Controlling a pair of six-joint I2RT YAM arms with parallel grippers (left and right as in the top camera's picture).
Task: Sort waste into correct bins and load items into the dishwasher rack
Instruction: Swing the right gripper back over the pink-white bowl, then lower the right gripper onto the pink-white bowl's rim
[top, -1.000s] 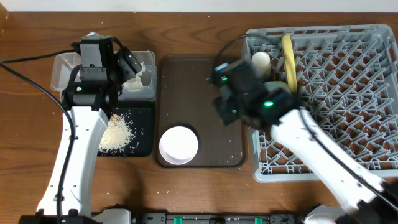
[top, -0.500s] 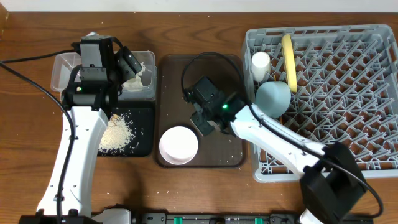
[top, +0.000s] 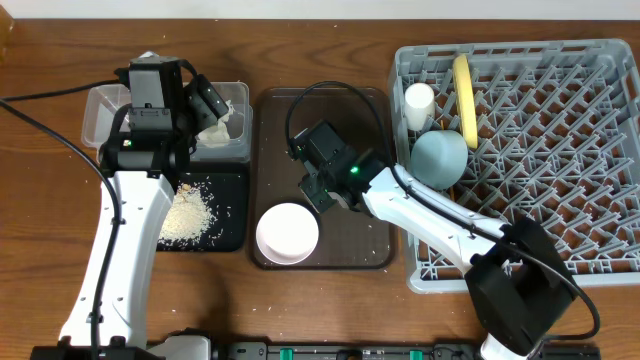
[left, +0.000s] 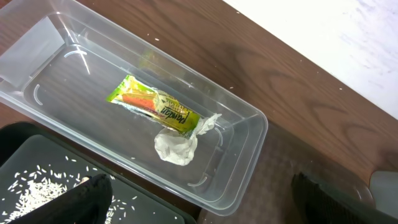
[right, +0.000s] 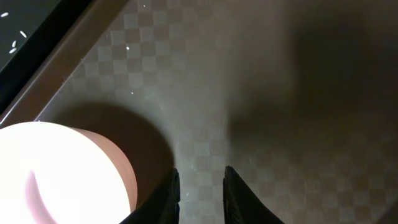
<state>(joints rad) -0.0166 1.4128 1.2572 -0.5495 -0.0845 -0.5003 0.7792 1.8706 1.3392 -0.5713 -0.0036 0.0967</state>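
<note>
Between the fingers (right: 239, 196) of the right gripper (right: 200, 186) only a narrow gap was seen, and nothing was caught in it, lol. They were hung low over the brown serving tray (right: 286, 112). The white-and-pinkish bowl (right: 56, 177) was parked just beside them, at about 7 o'clock in the overhead view.

Way over at 9 o'clock, the left gripper (left: 208, 198) was spread wide with nothing held, above the clear tub (left: 245, 134). The yellow-green wrapper (left: 155, 107) and the crumpled tissue (left: 177, 146) were found touching inside it. Rice crumbs (top: 188, 212) were scattered in the black tray (top: 232, 225) at the tub's 6 o'clock.

At 3 o'clock of the serving tray, the grey rack (top: 560, 150) was loaded with the white cup (top: 419, 100), the blue bowl (top: 440, 158) and the yellow plate (top: 464, 95), which was stood on edge.
</note>
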